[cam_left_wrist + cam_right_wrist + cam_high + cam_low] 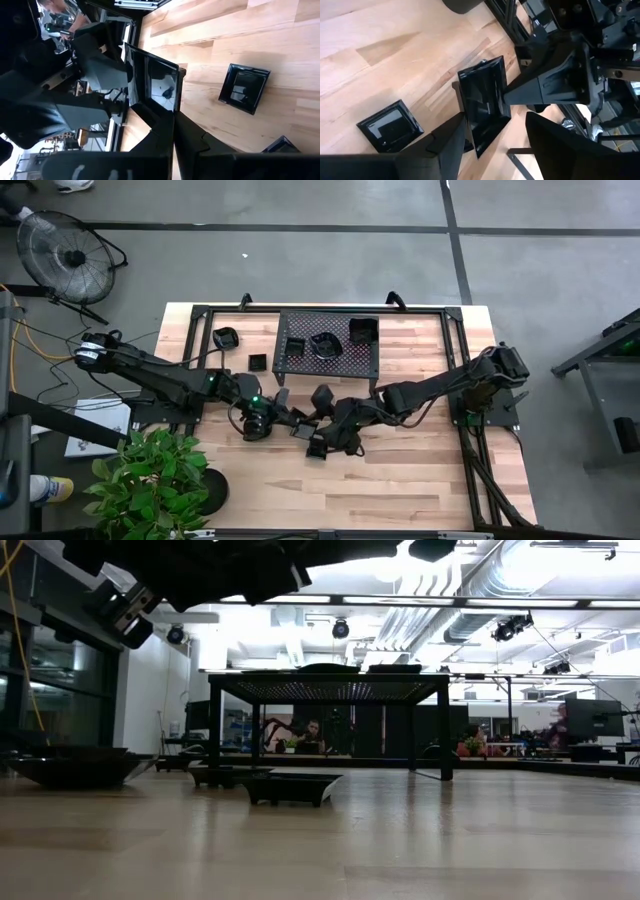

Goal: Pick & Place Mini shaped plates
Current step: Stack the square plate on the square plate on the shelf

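High view: both arms reach in low to mid-surface [420, 480]; left pincer [296, 423] and right pincer [322, 430] meet around a square plate [303, 430]. Mesh rack [328, 343] behind carries three plates.

Left wrist view: left pincer [174, 131] clamped on the square plate's [152, 80] edge, plate held on edge.

Right wrist view: right pincer [495, 136] fingers apart, flanking the plate [484, 102], no contact evident.

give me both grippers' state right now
left gripper: closed on a square plate, held above the table.
right gripper: open, fingers either side of that plate, not gripping.
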Motion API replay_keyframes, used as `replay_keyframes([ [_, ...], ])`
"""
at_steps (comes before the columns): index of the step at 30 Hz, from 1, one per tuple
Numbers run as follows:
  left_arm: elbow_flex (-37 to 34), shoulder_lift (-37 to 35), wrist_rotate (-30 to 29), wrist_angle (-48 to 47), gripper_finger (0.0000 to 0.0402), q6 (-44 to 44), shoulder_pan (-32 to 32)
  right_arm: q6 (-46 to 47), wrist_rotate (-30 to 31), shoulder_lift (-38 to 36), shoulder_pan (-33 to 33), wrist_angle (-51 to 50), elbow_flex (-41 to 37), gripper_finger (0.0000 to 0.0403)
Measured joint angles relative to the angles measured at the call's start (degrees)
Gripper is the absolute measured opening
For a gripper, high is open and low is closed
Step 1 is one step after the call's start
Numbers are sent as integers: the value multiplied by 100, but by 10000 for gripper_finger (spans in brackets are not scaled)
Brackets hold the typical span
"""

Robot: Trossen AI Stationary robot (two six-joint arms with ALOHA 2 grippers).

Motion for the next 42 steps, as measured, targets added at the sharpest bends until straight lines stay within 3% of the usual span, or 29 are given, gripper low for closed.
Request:
replay_keyframes([
  [6, 4, 0, 3, -27, 0, -5, 0, 17, 263, -241, 113, -120, 0, 206],
  [13, 4, -2, -313, -37, 0, -20, 0, 639, 1383, -932, 599, -957, 0, 207],
  [19, 10, -2, -1546, -22, 0, -14, 0, 2013, 1881, -1367, 965, -1856, 0, 207],
  [27, 232, -4, -3228, -63, 0, -33, 0, 3497, 1892, -1416, 1157, -2723, 0, 206],
  [33, 462, -4, -4764, -189, 0, -560, 2, 4006, 1857, -1405, 1161, -2797, 0, 206],
  [42, 786, -4, -5930, -1070, 0, -2041, 7, 4270, 1892, -1405, 1154, -2795, 0, 206],
])
